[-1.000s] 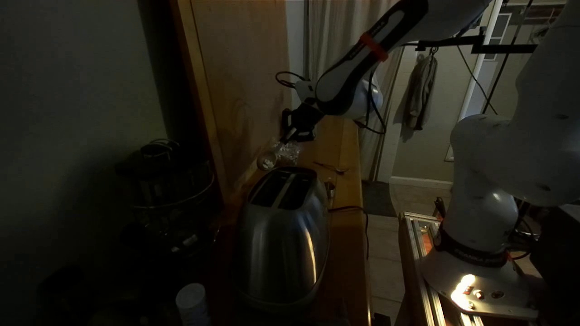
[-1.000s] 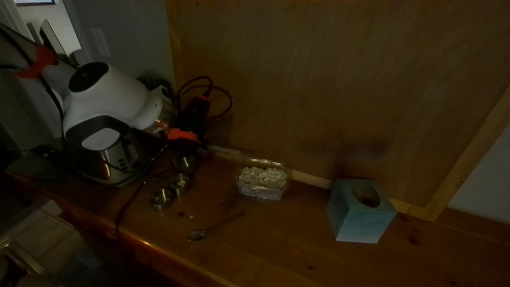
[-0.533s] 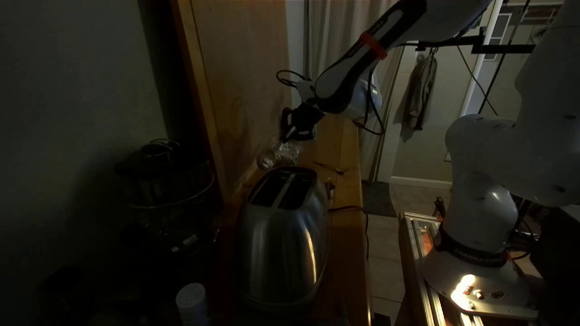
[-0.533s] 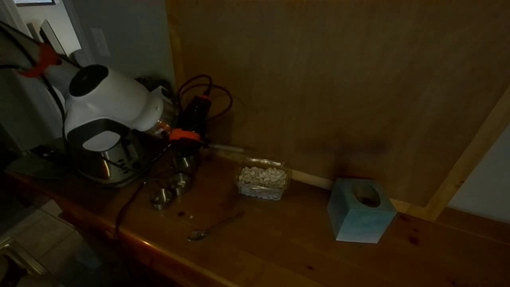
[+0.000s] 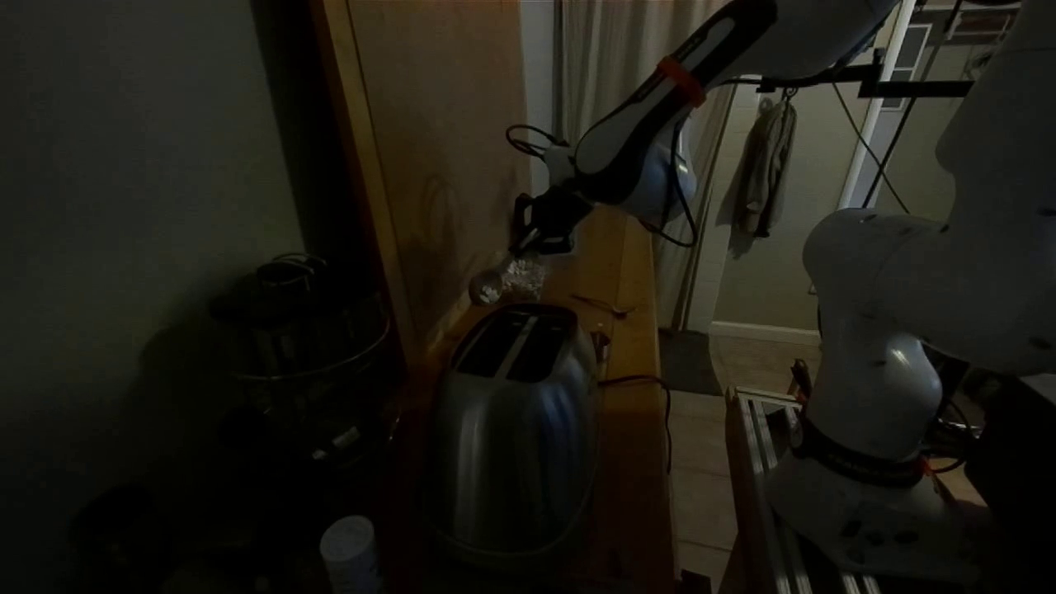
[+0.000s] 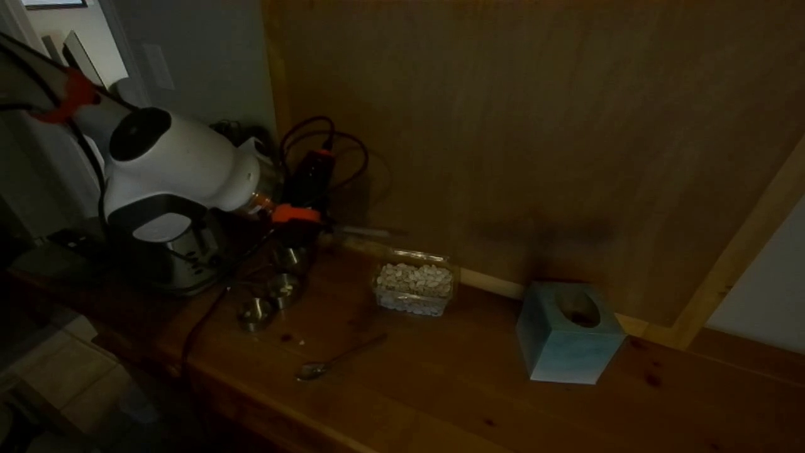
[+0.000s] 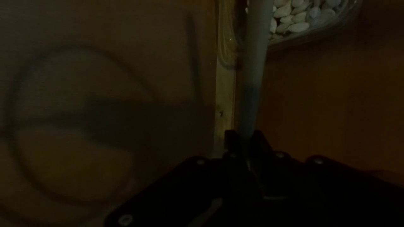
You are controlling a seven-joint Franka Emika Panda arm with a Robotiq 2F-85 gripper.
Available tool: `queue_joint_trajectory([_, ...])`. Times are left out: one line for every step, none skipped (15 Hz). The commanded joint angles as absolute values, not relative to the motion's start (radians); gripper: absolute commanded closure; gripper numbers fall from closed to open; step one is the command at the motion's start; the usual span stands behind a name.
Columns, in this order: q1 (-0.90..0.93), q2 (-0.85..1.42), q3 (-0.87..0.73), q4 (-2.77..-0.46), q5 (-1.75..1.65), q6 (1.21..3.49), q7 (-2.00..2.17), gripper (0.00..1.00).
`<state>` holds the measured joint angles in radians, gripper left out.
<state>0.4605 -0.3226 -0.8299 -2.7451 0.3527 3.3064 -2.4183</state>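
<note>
Shifted slightly toward seed container (image 6: 410, 304) since earlier frame. Gripping pale rod (image 7: 256, 56) in closed jaws of gripper (image 7: 245, 137), pointing it forward. Hovering with metal bowls (image 6: 278, 299) near jaws, seed container farther ahead.

All views underlit; wrist view: gripper (image 7: 246, 140) is rendered near-black at 6 o'clock, shadows (image 7: 148, 126) are cast at 9.

long scoop (image 7: 257, 53), pale straight handle gripped, tilted; round bowl (image 5: 476, 289) holds white seeds (image 5: 490, 294), midair over counter (image 6: 453, 371).
</note>
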Motion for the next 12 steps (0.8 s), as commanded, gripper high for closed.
queue_joint_trajectory([0.488,-0.363,-0.866,-2.745,0.395,3.275,-2.499,0.96])
queue_joint_trajectory([0.499,-0.366,-0.879,-2.745,0.391,3.285,-2.511,0.96])
queue_joint_trajectory([0.495,-0.373,-0.880,-2.745,0.395,3.259,-2.519,0.96])
queue_joint_trajectory([0.500,-0.379,-0.889,-2.745,0.391,3.261,-2.535,0.96])
queue_joint_trajectory([0.495,-0.387,-0.889,-2.745,0.393,3.237,-2.547,0.96])
queue_joint_trajectory([0.487,-0.387,-0.887,-2.745,0.392,3.221,-2.556,0.96])
queue_joint_trajectory([0.485,-0.394,-0.888,-2.745,0.396,3.199,-2.561,0.96])
queue_joint_trajectory([0.476,-0.393,-0.886,-2.745,0.399,3.183,-2.569,0.96])
queue_joint_trajectory([0.472,-0.402,-0.886,-2.745,0.405,3.146,-2.570,0.96])
queue_joint_trajectory([0.472,-0.396,-0.887,-2.745,0.412,3.156,-2.580,0.96])
queue_joint_trajectory([0.480,-0.407,-0.894,-2.745,0.418,3.160,-2.597,0.96])
queue_joint_trajectory([0.473,-0.408,-0.889,-2.745,0.431,3.140,-2.594,0.96])
